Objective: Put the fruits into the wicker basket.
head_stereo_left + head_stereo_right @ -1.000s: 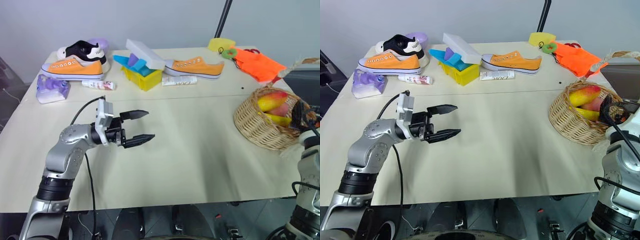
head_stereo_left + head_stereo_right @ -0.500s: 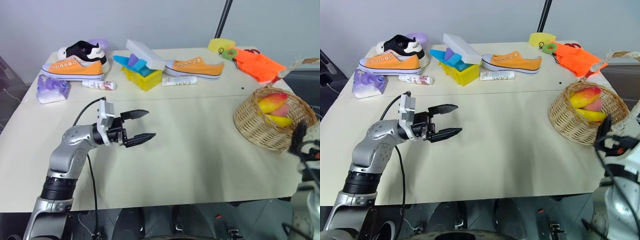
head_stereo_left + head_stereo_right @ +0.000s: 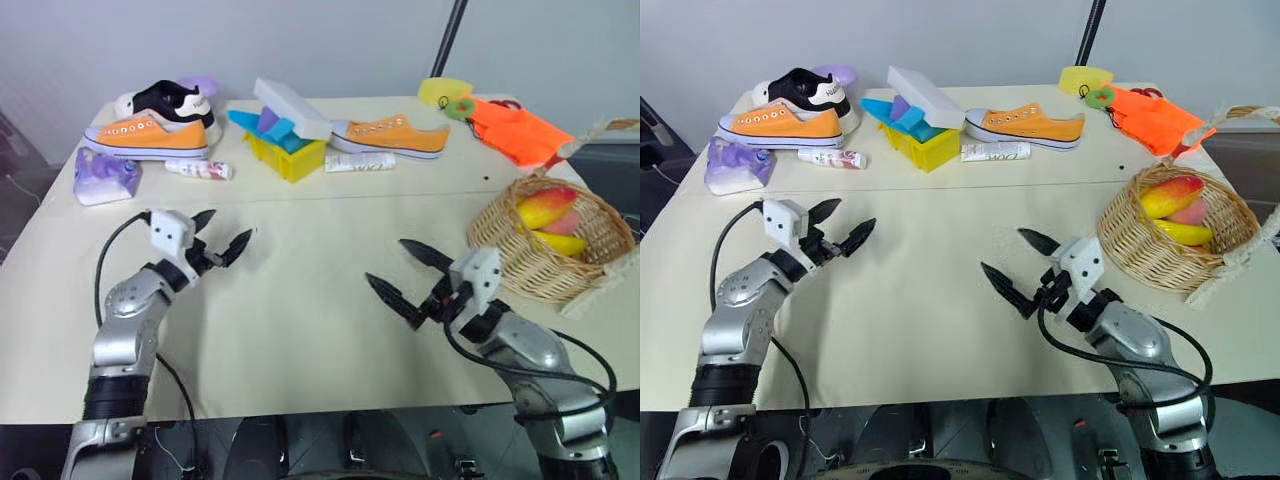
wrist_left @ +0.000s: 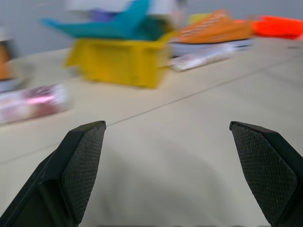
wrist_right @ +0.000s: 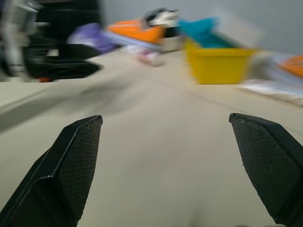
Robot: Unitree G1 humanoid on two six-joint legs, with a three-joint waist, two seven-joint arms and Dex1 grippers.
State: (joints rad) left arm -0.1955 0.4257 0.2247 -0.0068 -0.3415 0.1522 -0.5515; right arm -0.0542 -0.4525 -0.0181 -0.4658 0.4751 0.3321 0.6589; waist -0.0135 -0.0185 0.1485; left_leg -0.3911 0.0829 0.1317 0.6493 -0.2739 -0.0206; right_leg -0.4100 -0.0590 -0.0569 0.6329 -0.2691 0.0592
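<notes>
Left eye view: wicker basket (image 3: pixel 525 262) at table's right edge holds mango (image 3: pixel 544 207), peach (image 3: pixel 568 221), banana (image 3: pixel 560 241). Left gripper (image 3: pixel 222 236) and right gripper (image 3: pixel 408 274) released, empty. Advice: confirm no fruit left on table (image 3: pixel 320 330) before retracting.

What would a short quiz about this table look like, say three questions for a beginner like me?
1. True or false: the wicker basket already holds fruits.
2. Which is closer to the basket: the left gripper or the right gripper?
3. Multiple choice: what are both grippers holding? A) a banana B) a shoe C) nothing

Key:
1. True. A red-and-yellow mango, a pink peach and a yellow banana lie inside it.
2. The right gripper.
3. C. Both are open and empty, above the bare table.
</notes>
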